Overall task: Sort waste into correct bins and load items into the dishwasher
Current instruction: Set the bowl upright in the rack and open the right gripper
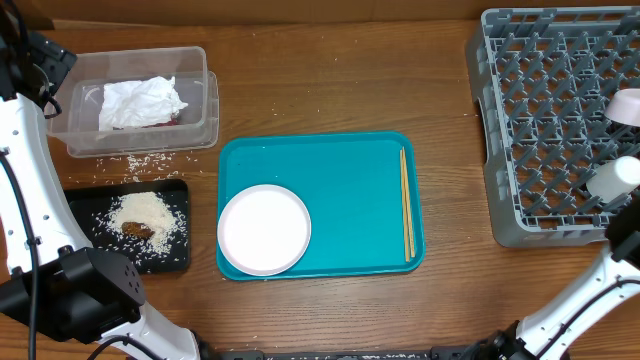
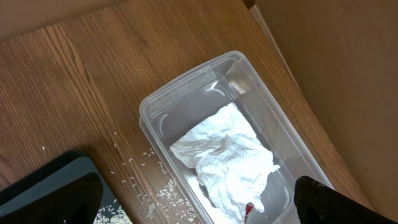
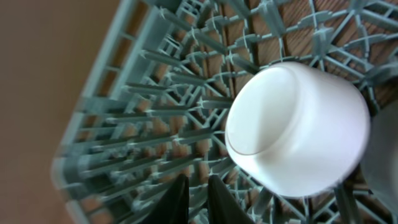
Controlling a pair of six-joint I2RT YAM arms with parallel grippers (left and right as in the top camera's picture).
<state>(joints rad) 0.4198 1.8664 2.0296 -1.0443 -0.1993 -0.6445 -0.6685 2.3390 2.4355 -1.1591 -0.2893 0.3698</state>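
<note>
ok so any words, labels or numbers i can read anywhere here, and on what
No readable text in any view.
Wrapper: only a red sliver shows under the napkin in the tub; any print on it is hidden.
Plate, teal tray, rack, bowl: no marks seen.

Crumpled white napkin (image 1: pixel 140 102) lies in the clear tub (image 1: pixel 200 60), with a sliver of red wrapper (image 2: pixel 249 210) peeking from beneath it. Rice (image 1: pixel 150 210) is heaped in the black tray (image 1: pixel 80 200), the brown scrap (image 1: pixel 137 230) on the heap, and loose grains are strewn between the bins. The plate (image 1: pixel 264 229) lies flat on the teal tray (image 1: pixel 350 160), chopsticks (image 1: pixel 406 205) side by side along its right edge. Right under me, a white bowl (image 3: pixel 298 127) sits among the grey rack (image 1: pixel 540 120) pegs.
</note>
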